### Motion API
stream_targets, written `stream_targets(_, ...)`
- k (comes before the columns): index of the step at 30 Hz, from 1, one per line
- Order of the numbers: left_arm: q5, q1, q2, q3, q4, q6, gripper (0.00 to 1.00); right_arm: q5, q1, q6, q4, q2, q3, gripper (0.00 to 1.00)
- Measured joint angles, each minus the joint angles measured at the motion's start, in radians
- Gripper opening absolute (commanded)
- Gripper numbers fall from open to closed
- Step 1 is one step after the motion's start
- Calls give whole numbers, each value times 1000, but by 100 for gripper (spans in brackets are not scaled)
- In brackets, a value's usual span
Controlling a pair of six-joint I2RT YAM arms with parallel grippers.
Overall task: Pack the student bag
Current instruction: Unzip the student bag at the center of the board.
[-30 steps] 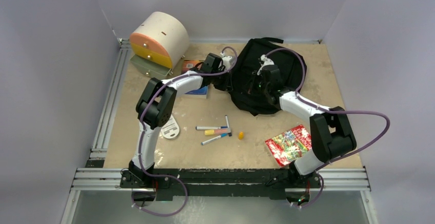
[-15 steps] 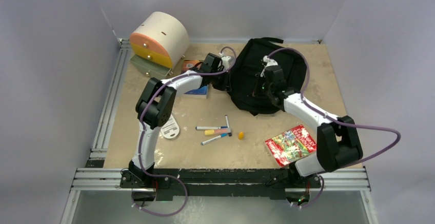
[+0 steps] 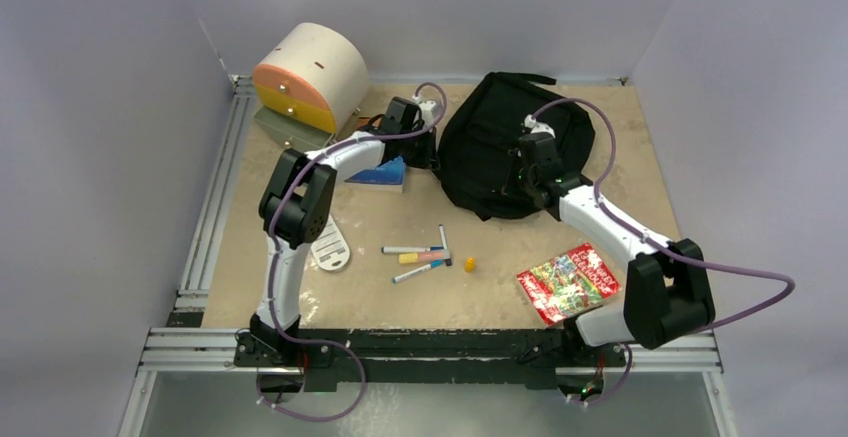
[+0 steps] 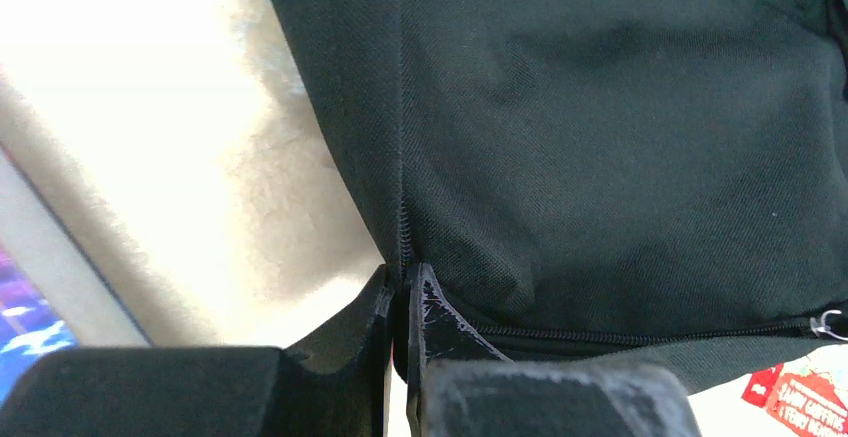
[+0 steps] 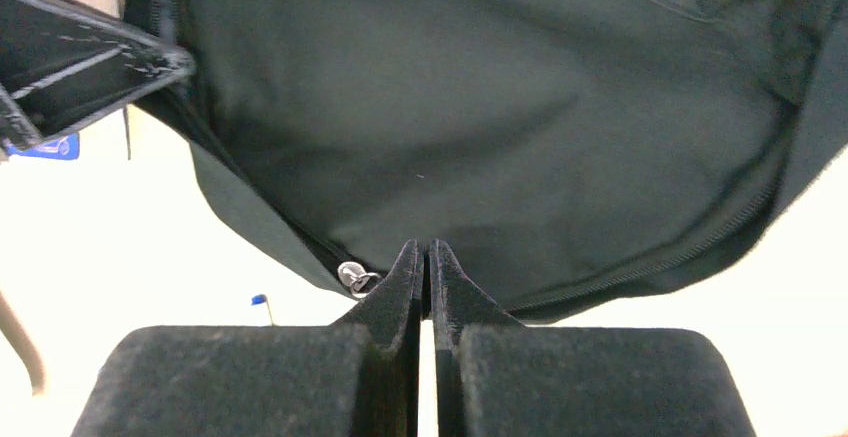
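Looking from above, the bag (image 3: 490,152) is lying at the far middle of the table (image 3: 640,177), and both arms are reaching to it: the left gripper (image 3: 436,157) is touching its left edge and the right gripper (image 3: 518,177) is resting on its right half. The markers (image 3: 420,255), the yellow cap (image 3: 469,263), the red booklet (image 3: 567,282) and the blue book (image 3: 385,173) are waiting outside the bag, so the packing itself is not yet beginning; I am judging that the arms are working on opening it. In the left wrist view, the left gripper (image 4: 405,285) is holding its fingers together on the seam of the bag (image 4: 620,127), and it seems to be pinching the fabric there. In the right wrist view, the right gripper (image 5: 425,257) is also keeping its fingers together at the zip line of the bag (image 5: 500,107), with the zip pull (image 5: 352,277) lying just beside the tips on the left, not between them; whether any fabric is caught I cannot tell. To do this step well, the left side should be holding the fabric tight while the right one is taking the pull itself and following the zip line. Compared with one second ago, the bag is lying wider and flatter, the left wrist is sitting further left and uncovering more of the book, and the right elbow is standing further right.
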State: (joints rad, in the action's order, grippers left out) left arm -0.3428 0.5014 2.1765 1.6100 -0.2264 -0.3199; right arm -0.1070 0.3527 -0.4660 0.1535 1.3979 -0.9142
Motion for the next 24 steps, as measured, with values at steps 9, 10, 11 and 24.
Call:
stream_targets(9, 26, -39, 0, 0, -8, -3, 0, -148, 1, -84, 45, -11, 0, 0)
stream_targets(10, 30, -39, 0, 0, -9, -3, 0, -166, 1, -91, 47, -11, 0, 0)
stream_targets(11, 33, -39, 0, 1, -10, -3, 0, -190, 1, -101, 53, -11, -2, 0)
stream_targets(24, 51, -71, -85, -1, -44, 18, 42, -176, -7, -135, 6, -24, -10, 0)
